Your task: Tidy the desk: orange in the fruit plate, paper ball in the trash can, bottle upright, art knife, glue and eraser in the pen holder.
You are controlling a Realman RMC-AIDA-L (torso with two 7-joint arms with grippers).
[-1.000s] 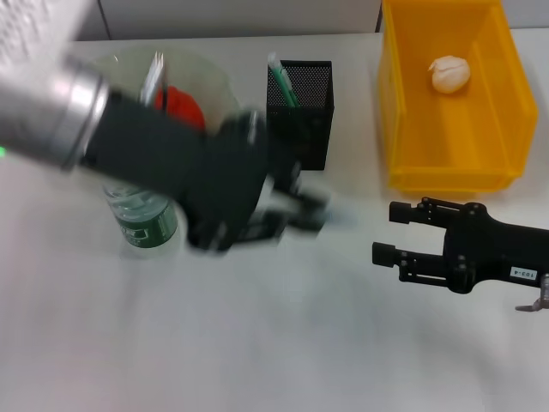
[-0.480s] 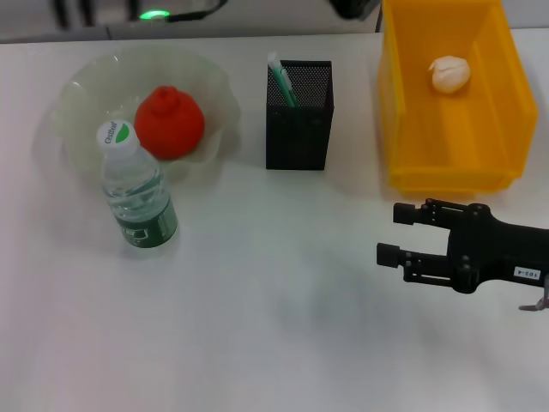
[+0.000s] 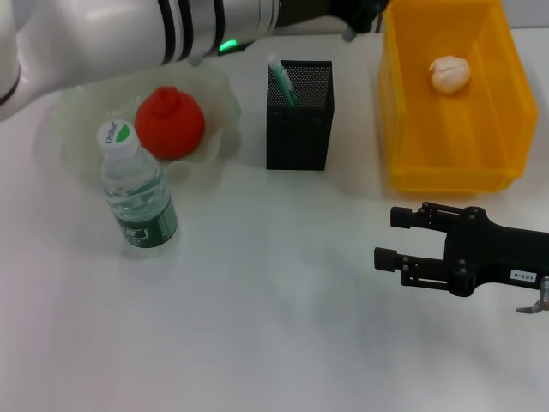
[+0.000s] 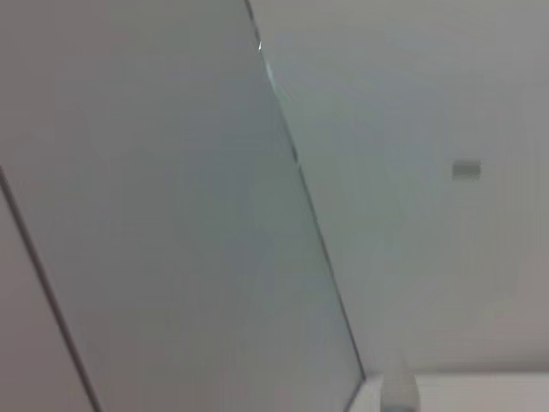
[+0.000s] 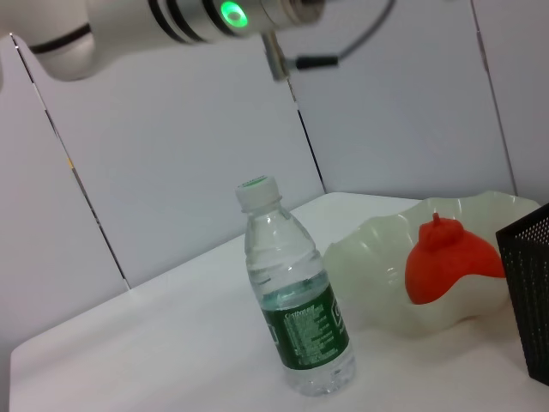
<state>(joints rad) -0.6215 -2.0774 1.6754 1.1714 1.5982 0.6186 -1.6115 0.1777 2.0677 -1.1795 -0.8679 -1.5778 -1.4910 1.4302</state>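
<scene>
The bottle (image 3: 137, 190) stands upright just in front of the fruit plate (image 3: 216, 86), which holds the orange (image 3: 169, 122). The right gripper (image 3: 390, 237), fingers apart and empty, hovers well right of the bottle; the left arm (image 3: 129, 30) reaches across behind the plate, its fingers' state impossible to tell.

I get bright, even overhead light with soft shadows — faint beside the bottle (image 3: 137, 193) and pen holder (image 3: 298, 116). My left wrist feed looks hazy, perhaps unfocused — just pale wall panels.
</scene>
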